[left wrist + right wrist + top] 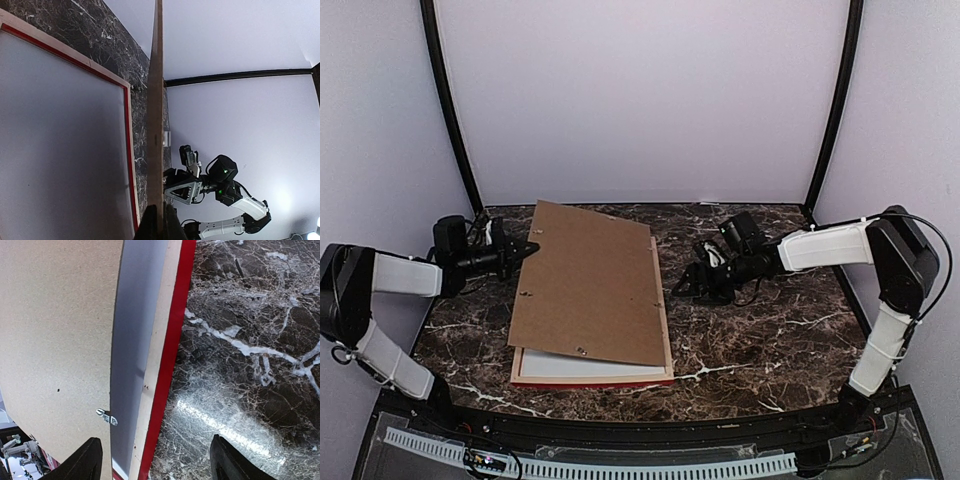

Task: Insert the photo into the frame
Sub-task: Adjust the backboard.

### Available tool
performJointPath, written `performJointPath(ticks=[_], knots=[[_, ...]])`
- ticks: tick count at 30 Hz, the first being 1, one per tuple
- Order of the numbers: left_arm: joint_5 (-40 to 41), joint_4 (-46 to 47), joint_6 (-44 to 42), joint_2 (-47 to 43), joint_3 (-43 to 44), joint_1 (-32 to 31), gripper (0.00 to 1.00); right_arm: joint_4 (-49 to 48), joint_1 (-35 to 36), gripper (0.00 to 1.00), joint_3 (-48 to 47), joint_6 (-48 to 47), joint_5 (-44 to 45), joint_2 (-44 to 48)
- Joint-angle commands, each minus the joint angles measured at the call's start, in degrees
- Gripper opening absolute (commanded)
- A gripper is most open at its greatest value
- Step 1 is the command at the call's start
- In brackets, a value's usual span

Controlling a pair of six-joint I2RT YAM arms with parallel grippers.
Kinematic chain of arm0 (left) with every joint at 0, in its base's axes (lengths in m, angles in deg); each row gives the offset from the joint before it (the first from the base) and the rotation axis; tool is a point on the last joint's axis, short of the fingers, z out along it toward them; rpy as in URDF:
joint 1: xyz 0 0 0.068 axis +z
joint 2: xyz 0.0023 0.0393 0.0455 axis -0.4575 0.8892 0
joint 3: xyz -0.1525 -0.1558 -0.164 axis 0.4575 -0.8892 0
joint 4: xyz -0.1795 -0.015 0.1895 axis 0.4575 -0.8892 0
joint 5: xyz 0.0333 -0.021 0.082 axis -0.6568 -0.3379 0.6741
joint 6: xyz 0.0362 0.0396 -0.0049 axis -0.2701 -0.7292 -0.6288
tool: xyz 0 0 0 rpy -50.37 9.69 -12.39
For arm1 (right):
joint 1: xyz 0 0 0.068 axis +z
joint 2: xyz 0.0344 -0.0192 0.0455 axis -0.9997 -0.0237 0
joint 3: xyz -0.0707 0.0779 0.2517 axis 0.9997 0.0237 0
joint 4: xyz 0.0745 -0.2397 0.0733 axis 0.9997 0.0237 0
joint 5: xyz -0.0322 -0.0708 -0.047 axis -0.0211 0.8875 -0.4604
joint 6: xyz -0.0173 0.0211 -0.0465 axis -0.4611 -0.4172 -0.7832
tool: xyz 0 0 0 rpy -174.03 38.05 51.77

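The frame [664, 320] lies flat on the table, pale back side up, red showing along its edges. A brown backing board [588, 285] hangs tilted over it, covering most of it. My left gripper [527, 248] is shut on the board's left edge; in the left wrist view the fingers [150, 222] clamp the board [155, 115] edge-on beside the frame's red rail [128, 150]. My right gripper [685, 285] stands open just right of the frame, its jaws [157, 462] spanning the red rail [175, 340] without touching. The photo is hidden or out of view.
The table is dark marble [770, 340], enclosed by pale walls with black corner poles [450, 110]. A small metal turn tab [107, 416] sticks out at the board's edge [55, 340]. A white strip [582, 365] shows under the board's near edge.
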Motion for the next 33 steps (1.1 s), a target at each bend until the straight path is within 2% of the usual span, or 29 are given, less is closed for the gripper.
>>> performJointPath(ticks=[1, 7, 14, 25, 33], knots=[[-1.65, 6.82, 1.51, 2.93, -0.71, -0.53, 0.0, -0.78, 0.45, 0.75, 0.44, -0.93, 0.86, -0.13], [-1.69, 9.21, 0.88, 6.96, -1.44, -0.62, 0.0, -0.27, 0.38, 0.75, 0.67, -1.19, 1.22, 0.02], [0.4, 2.98, -4.17, 6.71, -0.38, -0.59, 0.0, -0.32, 0.45, 0.75, 0.59, -1.28, 1.3, -0.44], [1.48, 1.96, -6.62, 8.13, -0.45, -0.64, 0.0, -0.91, 0.46, 0.75, 0.27, -1.21, 0.93, -1.33], [1.32, 2.67, -6.9, 10.05, -0.23, -0.58, 0.0, -0.45, 3.19, 0.75, -5.65, -1.38, 0.88, -5.11]])
